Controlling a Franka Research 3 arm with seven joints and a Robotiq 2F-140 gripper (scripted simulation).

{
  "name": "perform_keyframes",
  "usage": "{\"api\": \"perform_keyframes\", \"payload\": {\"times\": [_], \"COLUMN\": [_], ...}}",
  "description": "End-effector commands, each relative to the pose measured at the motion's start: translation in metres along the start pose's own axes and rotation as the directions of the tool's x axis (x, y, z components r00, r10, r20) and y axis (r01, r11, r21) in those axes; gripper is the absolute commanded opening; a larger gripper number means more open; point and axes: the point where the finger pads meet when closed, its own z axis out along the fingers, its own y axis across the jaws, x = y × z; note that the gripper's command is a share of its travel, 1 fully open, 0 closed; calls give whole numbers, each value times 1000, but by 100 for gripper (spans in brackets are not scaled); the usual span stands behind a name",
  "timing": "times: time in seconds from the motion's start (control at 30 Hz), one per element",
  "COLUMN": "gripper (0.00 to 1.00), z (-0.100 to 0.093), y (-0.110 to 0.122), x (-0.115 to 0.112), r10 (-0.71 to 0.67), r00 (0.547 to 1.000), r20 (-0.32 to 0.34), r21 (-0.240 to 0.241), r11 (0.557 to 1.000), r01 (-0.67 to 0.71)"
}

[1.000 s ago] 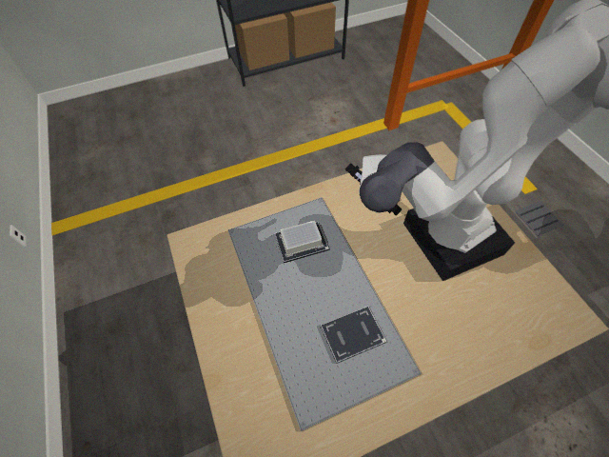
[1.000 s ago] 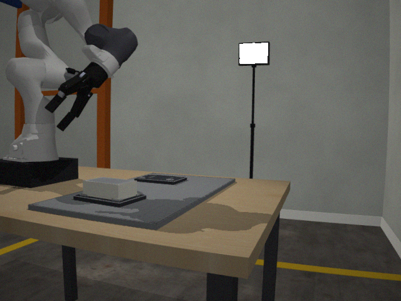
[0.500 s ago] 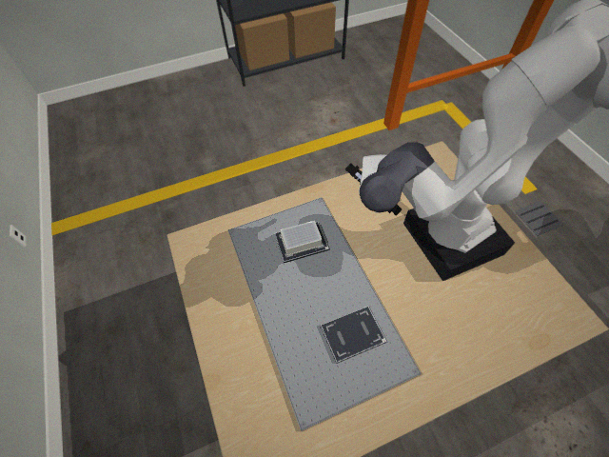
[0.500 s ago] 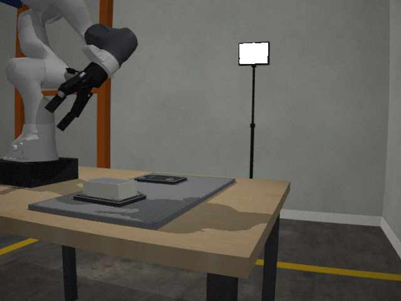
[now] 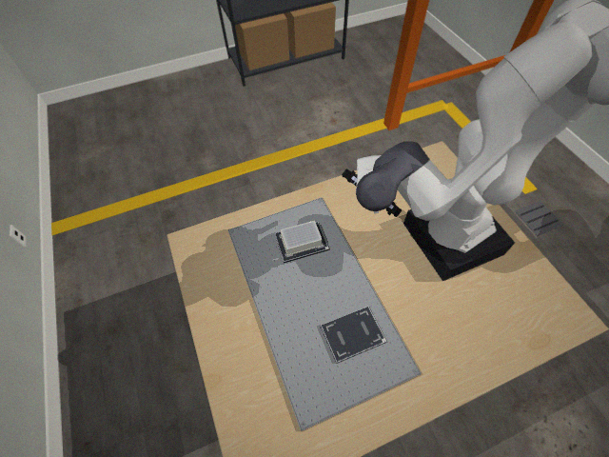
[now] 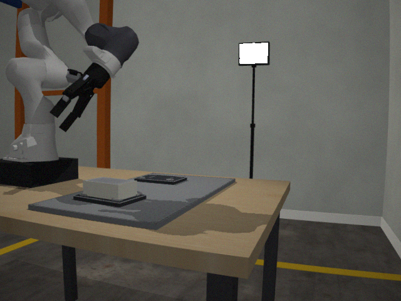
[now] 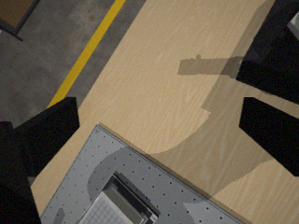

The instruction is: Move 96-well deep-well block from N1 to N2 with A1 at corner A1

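The white 96-well deep-well block (image 5: 301,238) (image 6: 108,188) (image 7: 111,211) sits in plate nest N1 (image 6: 109,201) (image 7: 140,196), at the right-hand end of the grey perforated plate (image 5: 314,388) (image 6: 181,197) (image 7: 187,201), seen from the arm's base. Plate nest N2 (image 5: 352,334) (image 6: 160,178), dark with white corner marks, is empty at the plate's other end. My gripper (image 6: 60,120) (image 7: 160,112) is open and empty. It hangs high above the wooden table (image 5: 467,319) (image 6: 226,226) (image 7: 154,79), between the arm's base and the block, tilted down. In the top view the wrist partly hides the fingers.
The arm's black pedestal (image 5: 457,246) (image 6: 35,171) stands on the table beside the plate. An orange frame (image 5: 405,64) (image 6: 103,123) rises behind the base. A lamp on a stand (image 6: 252,120) is beyond the table. A shelf with cartons (image 5: 283,34) stands by the wall.
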Motion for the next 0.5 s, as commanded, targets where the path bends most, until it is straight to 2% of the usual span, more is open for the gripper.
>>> {"api": "perform_keyframes", "payload": {"times": [0.0,0.17,0.43,0.47], "gripper": [100,100,100,100], "z": [-2,-3,-7,-7], "y": [3,4,7,7], "x": [-15,-25,-51,-51], "r10": [-178,-268,-489,-489], "r00": [983,960,855,855], "r20": [45,78,172,172], "r21": [-27,-41,-45,-45], "r11": [983,962,863,863], "r01": [179,271,503,503]}}
